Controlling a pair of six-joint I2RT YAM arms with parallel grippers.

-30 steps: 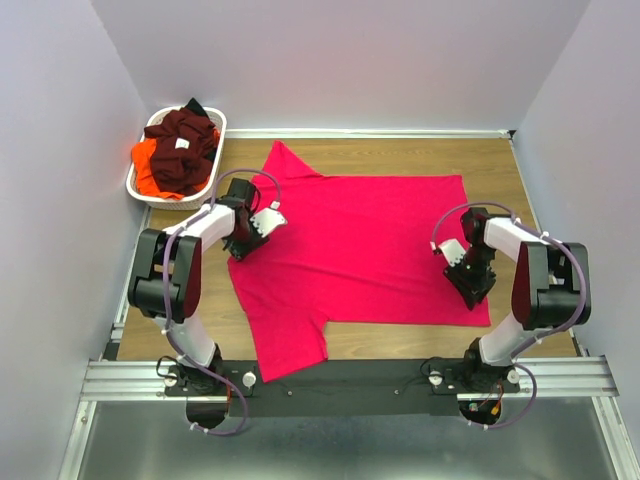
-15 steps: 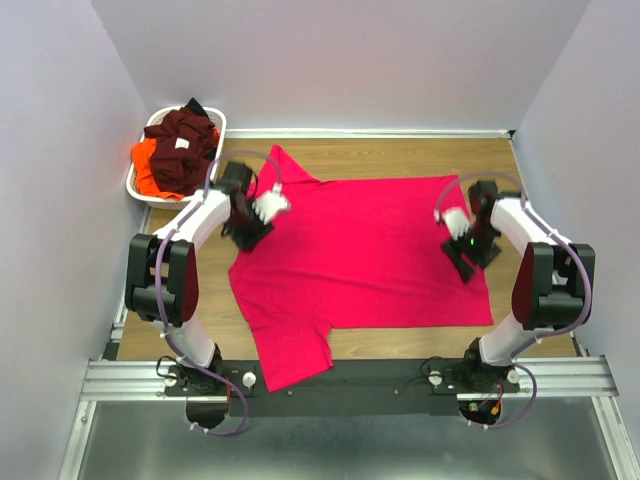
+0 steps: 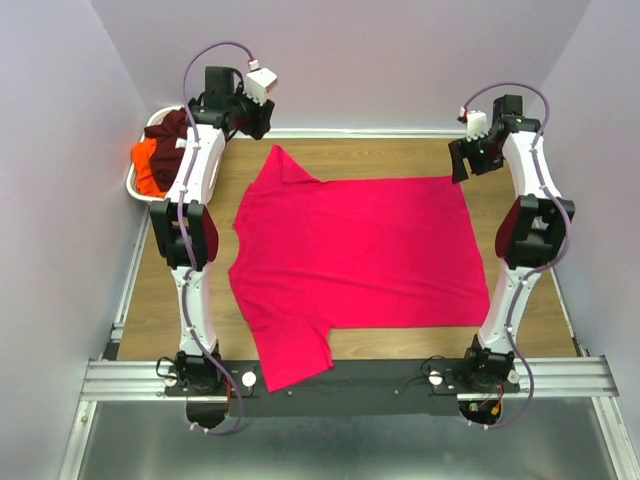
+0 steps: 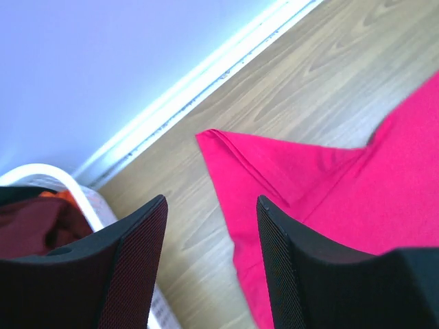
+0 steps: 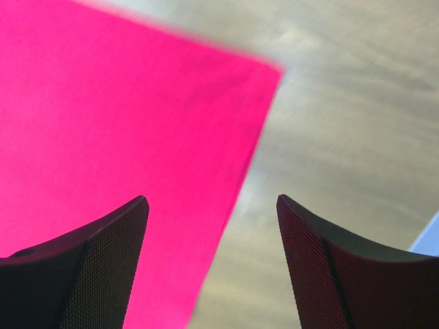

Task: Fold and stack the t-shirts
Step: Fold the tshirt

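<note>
Pink-red t-shirt (image 3: 355, 250) lies spread flat on the wooden surface (image 3: 390, 155), neck toward the left and hem toward the right. One sleeve points at the far wall, the other at the near edge. In the left wrist view, the far sleeve's edge looks folded over.

Left gripper (image 3: 256, 118) is up by the far wall above the white basket (image 3: 137, 190). Its jaws are apart and hold nothing, with the far sleeve tip below them.

Right gripper (image 3: 463, 162) is over the shirt's far-right hem corner. Its jaws are also apart and empty, clear of the cloth.

A dark maroon t-shirt (image 3: 172, 128) and an orange t-shirt (image 3: 146, 166) are bunched in the basket, unfolded.
</note>
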